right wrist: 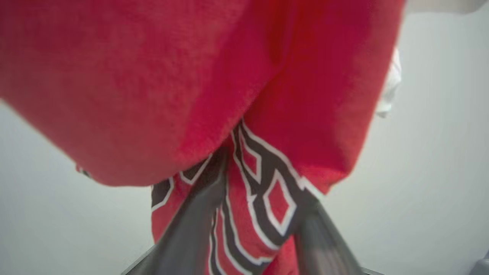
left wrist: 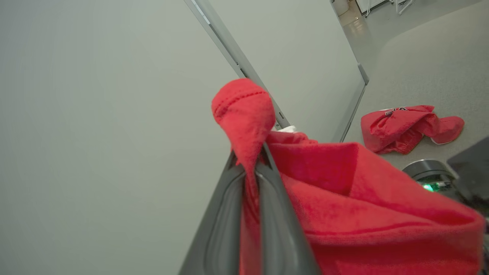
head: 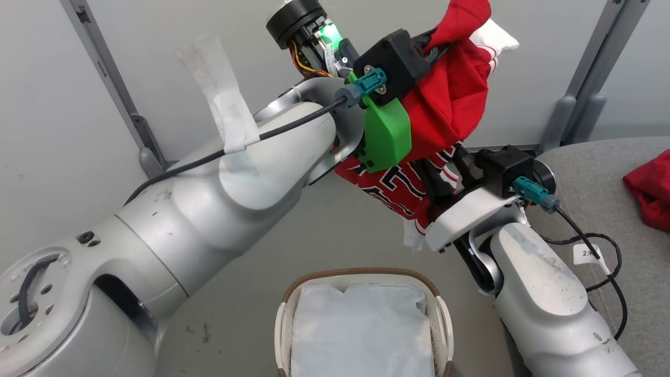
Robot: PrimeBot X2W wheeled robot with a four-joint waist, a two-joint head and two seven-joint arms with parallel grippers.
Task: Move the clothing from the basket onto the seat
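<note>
Clothing (head: 450, 104) over R fingers (right wrist: 191, 229) (tips hidden)

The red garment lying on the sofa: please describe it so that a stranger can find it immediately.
Look at the grey sofa seat on the right of the head view. At the picture's right edge a crumpled red garment lies on it; unlike the lifted red garment, nothing holds it.

Bkgd: plain grey floor (head: 335, 246), metal posts (head: 110, 73); even light
</note>
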